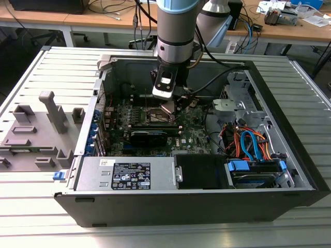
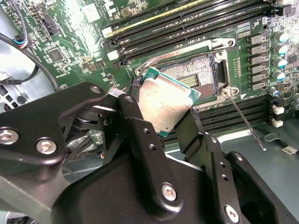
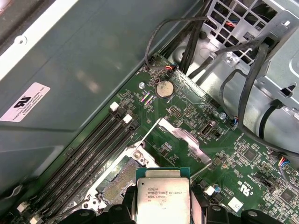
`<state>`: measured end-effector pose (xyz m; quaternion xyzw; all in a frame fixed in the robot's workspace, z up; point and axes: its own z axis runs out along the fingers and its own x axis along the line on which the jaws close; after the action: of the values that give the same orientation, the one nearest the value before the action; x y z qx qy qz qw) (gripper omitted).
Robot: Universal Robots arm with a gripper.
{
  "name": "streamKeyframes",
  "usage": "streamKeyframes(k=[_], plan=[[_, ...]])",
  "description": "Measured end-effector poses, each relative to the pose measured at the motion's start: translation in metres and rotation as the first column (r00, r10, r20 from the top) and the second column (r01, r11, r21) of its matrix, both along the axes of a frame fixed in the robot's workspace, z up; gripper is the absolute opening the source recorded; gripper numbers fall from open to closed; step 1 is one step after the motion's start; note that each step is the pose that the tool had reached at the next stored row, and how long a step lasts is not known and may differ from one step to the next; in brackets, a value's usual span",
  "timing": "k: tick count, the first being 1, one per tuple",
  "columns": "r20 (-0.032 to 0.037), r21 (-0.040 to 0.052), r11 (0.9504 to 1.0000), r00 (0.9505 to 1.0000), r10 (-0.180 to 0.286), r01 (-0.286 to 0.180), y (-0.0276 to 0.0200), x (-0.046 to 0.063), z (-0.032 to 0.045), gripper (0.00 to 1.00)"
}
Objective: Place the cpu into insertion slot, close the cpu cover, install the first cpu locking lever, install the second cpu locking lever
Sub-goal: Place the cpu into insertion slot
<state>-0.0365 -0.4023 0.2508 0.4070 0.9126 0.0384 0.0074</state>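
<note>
Even bright light; glare on cpu [image 2: 164, 105]; case [image 1: 181, 206] interior dimmer, soft shadows.

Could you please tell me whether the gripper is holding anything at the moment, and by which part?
The gripper is shut on the cpu, its fingers pinching two opposite edges, with the silvery top left bare.

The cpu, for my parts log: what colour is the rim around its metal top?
The cpu has a teal-green rim; clearest in the second wrist view.
</note>
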Motion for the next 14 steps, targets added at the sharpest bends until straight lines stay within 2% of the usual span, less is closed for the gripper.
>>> streamKeyframes(k=[14], plan=[[0.0001,0.0000,1.0000,1.0000,-0.009,0.009,0.0000,0.0000,-0.0002,0.55]])
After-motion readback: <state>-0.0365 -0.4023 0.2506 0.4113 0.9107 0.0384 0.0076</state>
